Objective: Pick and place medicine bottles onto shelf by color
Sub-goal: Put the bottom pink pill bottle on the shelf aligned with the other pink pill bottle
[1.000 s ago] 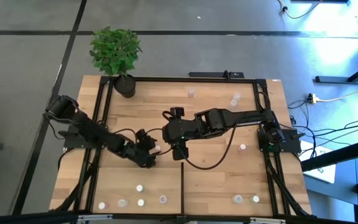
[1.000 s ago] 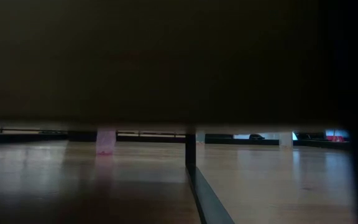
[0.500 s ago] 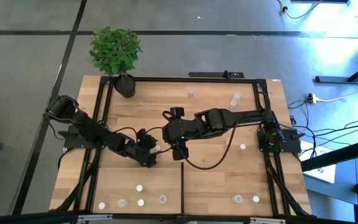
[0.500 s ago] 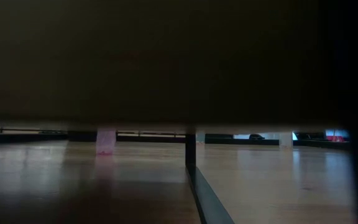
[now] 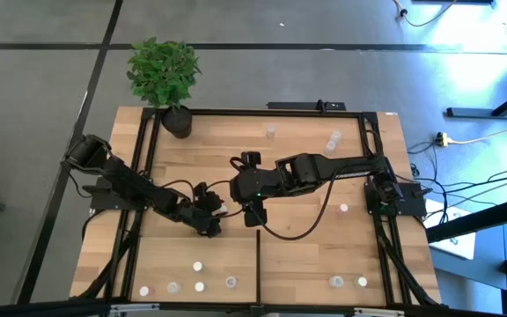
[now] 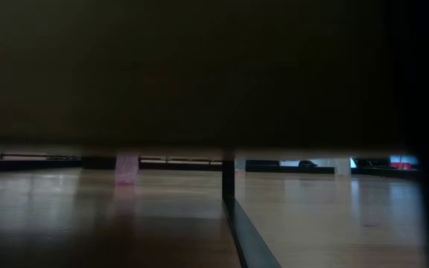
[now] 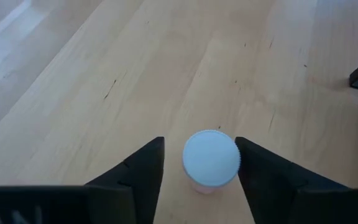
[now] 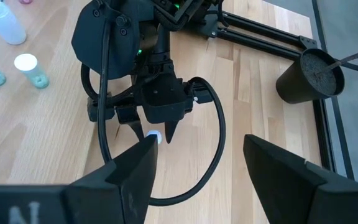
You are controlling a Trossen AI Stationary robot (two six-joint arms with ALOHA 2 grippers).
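Small round medicine bottle with flat white ribbed cap [image 7: 211,158] and pale, faintly pinkish body: standing upright on the light-wood shelf board [image 7: 166,74], long axis vertical, cap up. In the high view it is seen as a pale speck [image 5: 222,210] near the middle of the shelf, left of the short black divider bar [image 5: 260,264].

The bottle is bracketed by the two dark fingers of the left gripper [image 7: 199,163], directly between the tips. One finger is seen at or touching the cap's edge; a thin gap is left on the other side. The jaws are partly closed around the bottle; a firm hold cannot be confirmed and no lift is seen.

The left gripper is also seen in the right wrist view [image 8: 156,133], pointing down onto the white cap [image 8: 155,136].

The right gripper [image 8: 199,155] is held partly open, empty, just beside and above the left one; clearly the farther of the two from the bottle.

Judgement: the grasp belongs to the left arm; the remaining closure is small and square across the cap.

Other small bottles [image 5: 199,265] are noted along the near shelf edge, well apart.
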